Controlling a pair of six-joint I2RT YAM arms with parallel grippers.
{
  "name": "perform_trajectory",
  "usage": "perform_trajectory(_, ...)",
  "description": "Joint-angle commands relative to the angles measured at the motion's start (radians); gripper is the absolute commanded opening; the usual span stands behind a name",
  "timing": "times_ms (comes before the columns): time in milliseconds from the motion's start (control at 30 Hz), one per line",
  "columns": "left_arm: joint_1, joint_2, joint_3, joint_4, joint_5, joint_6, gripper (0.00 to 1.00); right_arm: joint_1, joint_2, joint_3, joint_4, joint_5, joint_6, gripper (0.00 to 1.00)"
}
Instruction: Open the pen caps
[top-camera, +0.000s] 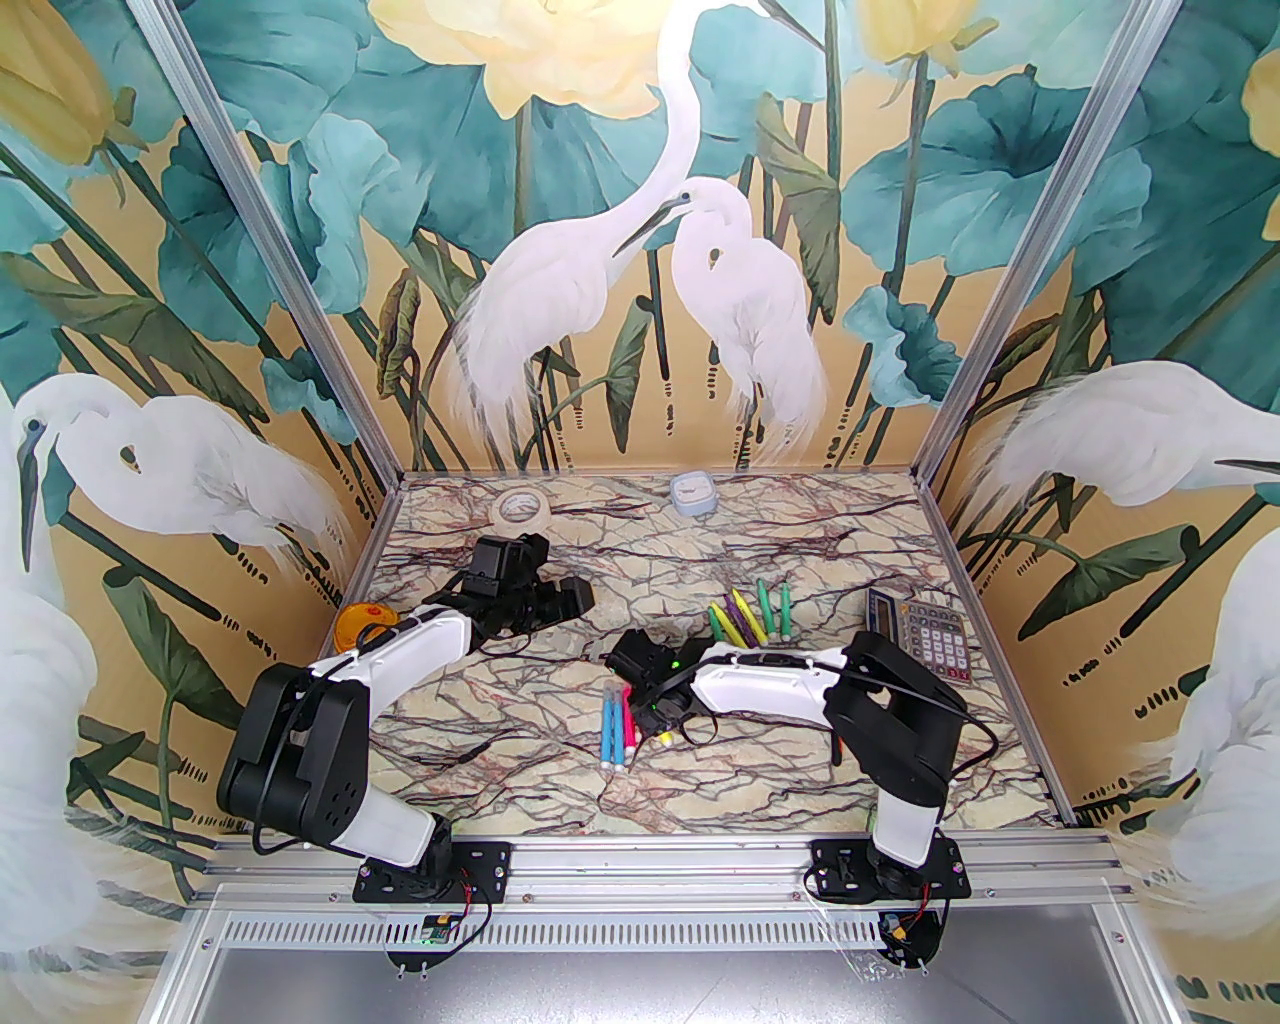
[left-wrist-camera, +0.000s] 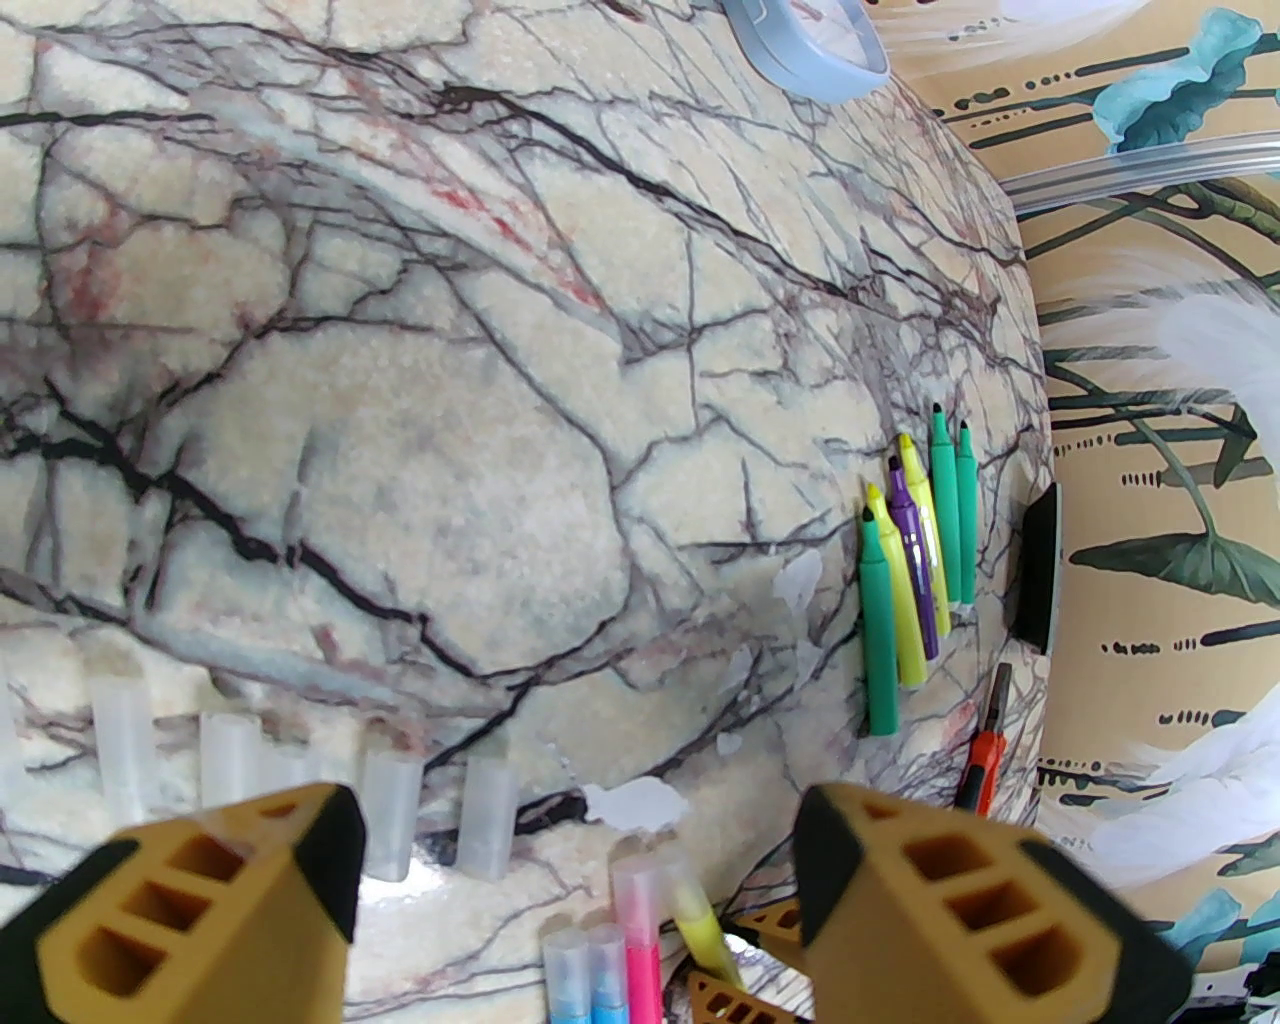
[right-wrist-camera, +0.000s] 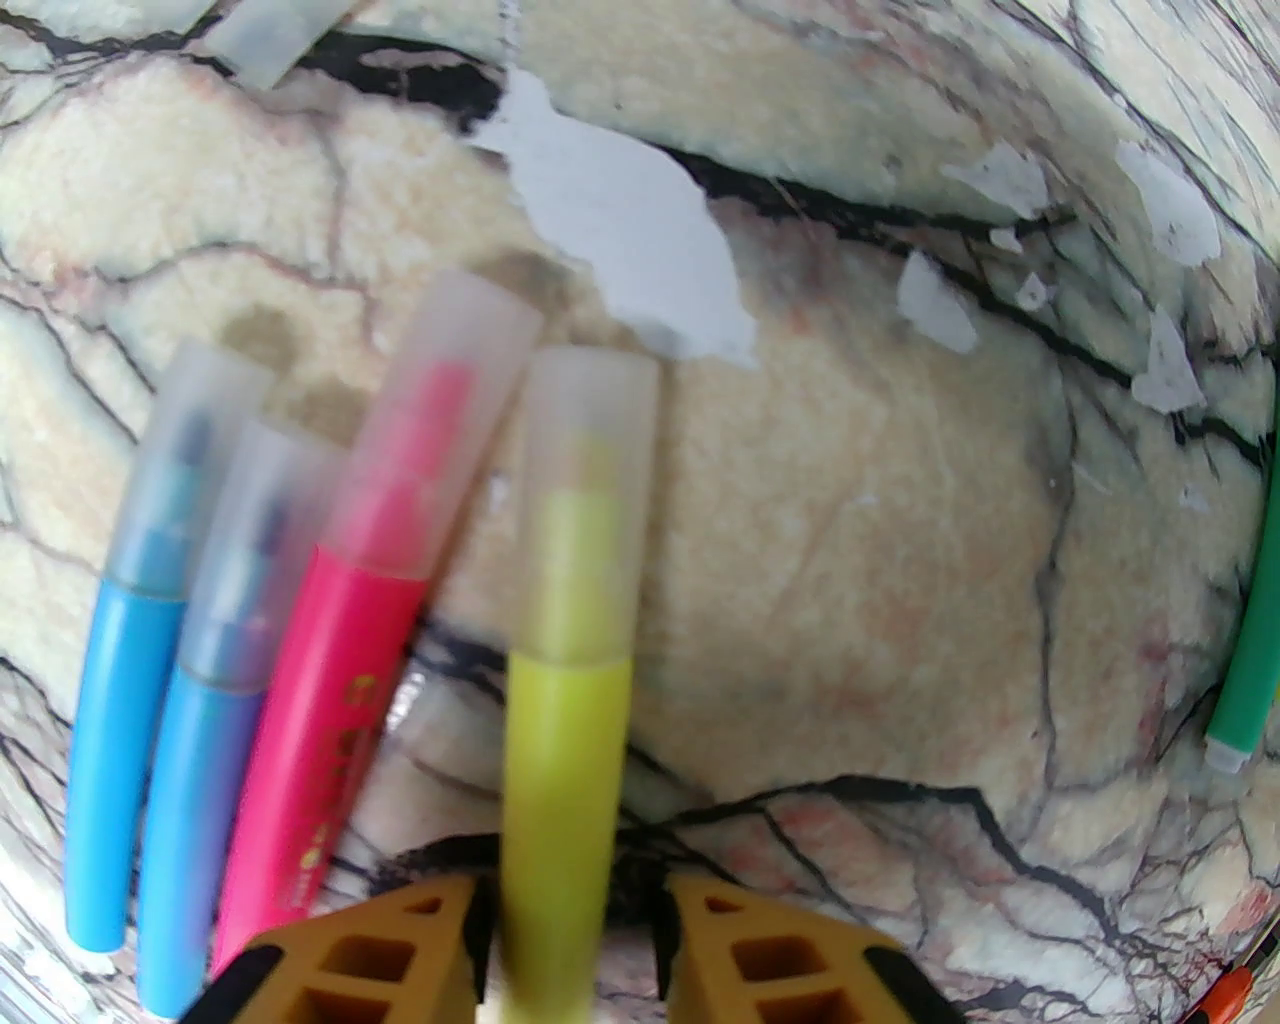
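Observation:
Four capped markers lie side by side: two blue (right-wrist-camera: 110, 760), one pink (right-wrist-camera: 310, 720) and one yellow (right-wrist-camera: 560, 760). Each wears a clear-whitish pen cap (right-wrist-camera: 590, 500). My right gripper (right-wrist-camera: 575, 940) straddles the yellow barrel, with its jaws a little wider than the barrel and a thin gap on the right. From above, the right gripper (top-camera: 655, 725) sits low at this row (top-camera: 618, 725). My left gripper (left-wrist-camera: 575, 850) hangs open with nothing between its fingers. The left gripper (top-camera: 575, 598) is left of centre. Several loose caps (left-wrist-camera: 390, 815) lie below it. Uncapped green, yellow and purple markers (top-camera: 750, 612) lie further back.
A calculator (top-camera: 925, 635) lies at the right. A tape roll (top-camera: 522, 510) and a pale blue box (top-camera: 693, 493) are at the back. An orange disc (top-camera: 360, 625) is at the left edge. A red-handled tool lies near the uncapped markers. White scuffs (right-wrist-camera: 640, 250) mark the marbled mat.

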Motion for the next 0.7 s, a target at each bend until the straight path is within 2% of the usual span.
perform_trajectory(0, 0.014, -0.031, -0.015, 0.006, 0.014, 0.000, 0.75, 0.009, 0.040, 0.015, 0.003, 0.018, 0.017, 0.33)
perform_trajectory(100, 0.016, -0.035, -0.018, 0.005, 0.017, 0.000, 0.75, 0.009, 0.048, 0.017, 0.001, 0.024, 0.016, 0.28)
perform_trajectory(200, 0.017, -0.034, -0.015, 0.001, 0.022, 0.003, 0.75, 0.010, 0.030, 0.002, 0.026, 0.031, 0.033, 0.15)
perform_trajectory(267, 0.017, -0.029, -0.004, -0.020, 0.018, 0.008, 0.75, 0.002, -0.013, -0.038, 0.087, 0.003, 0.038, 0.14)
perform_trajectory(400, 0.017, -0.026, 0.001, -0.038, 0.021, 0.017, 0.75, -0.018, -0.041, -0.050, 0.100, -0.003, 0.036, 0.14)
perform_trajectory(667, 0.014, -0.010, -0.007, 0.024, 0.159, -0.007, 0.75, -0.089, -0.154, -0.140, 0.224, -0.103, 0.024, 0.14)
